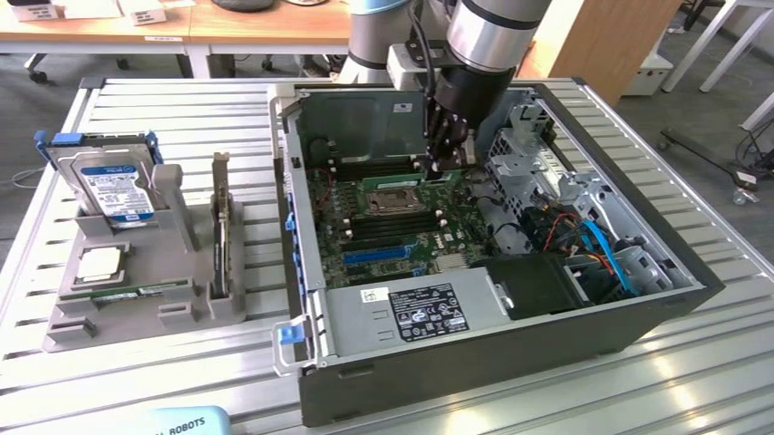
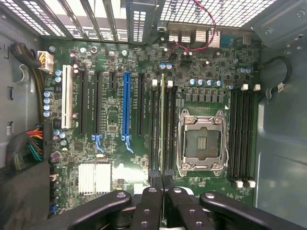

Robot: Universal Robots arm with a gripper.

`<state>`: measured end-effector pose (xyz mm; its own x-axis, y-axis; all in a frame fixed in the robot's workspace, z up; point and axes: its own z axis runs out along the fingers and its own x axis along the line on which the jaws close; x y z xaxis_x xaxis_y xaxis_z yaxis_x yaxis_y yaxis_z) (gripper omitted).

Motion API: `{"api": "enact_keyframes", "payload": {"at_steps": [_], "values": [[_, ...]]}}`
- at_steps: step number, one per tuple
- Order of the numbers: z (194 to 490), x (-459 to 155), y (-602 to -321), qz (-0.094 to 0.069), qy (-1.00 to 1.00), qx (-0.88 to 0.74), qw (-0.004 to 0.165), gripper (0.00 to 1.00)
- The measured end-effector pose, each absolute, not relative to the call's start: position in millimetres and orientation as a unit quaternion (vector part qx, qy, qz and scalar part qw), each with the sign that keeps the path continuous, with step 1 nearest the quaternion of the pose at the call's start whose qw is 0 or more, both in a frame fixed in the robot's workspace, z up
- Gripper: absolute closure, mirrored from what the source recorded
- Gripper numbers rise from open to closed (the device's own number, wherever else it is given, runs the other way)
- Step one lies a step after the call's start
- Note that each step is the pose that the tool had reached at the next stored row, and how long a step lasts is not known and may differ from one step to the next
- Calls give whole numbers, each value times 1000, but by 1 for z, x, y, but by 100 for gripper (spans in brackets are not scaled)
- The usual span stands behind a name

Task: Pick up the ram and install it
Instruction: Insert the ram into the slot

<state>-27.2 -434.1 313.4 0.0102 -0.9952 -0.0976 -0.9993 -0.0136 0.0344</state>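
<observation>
My gripper [image 1: 443, 163] reaches down into the open computer case [image 1: 484, 362], over the motherboard [image 2: 115, 120]. It is shut on the ram [image 2: 163, 120], a thin green stick seen edge-on in the wrist view. The stick runs along the memory slots [image 2: 154, 129] beside the empty processor socket [image 2: 201, 141]. In the exterior view the ram [image 1: 400, 178] shows as a green strip at the fingertips, just beyond the socket [image 1: 393, 201]. Whether it is seated in a slot or just above it I cannot tell. In the wrist view the black fingers [image 2: 148, 211] close on the stick's near end.
On the exterior view's left a grey holder [image 1: 181, 299] carries a blue-labelled hard drive [image 1: 115, 186], a silver processor chip [image 1: 100, 263], an upright card [image 1: 220, 227] and a second green stick [image 1: 127, 292]. The case walls and drive cage [image 1: 532, 163] hem in the gripper.
</observation>
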Motion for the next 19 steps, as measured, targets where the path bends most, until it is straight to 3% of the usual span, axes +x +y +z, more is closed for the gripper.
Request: {"api": "enact_keyframes", "payload": {"at_steps": [19], "values": [[298, -27, -434, 47, 702, -710, 22, 88]]}}
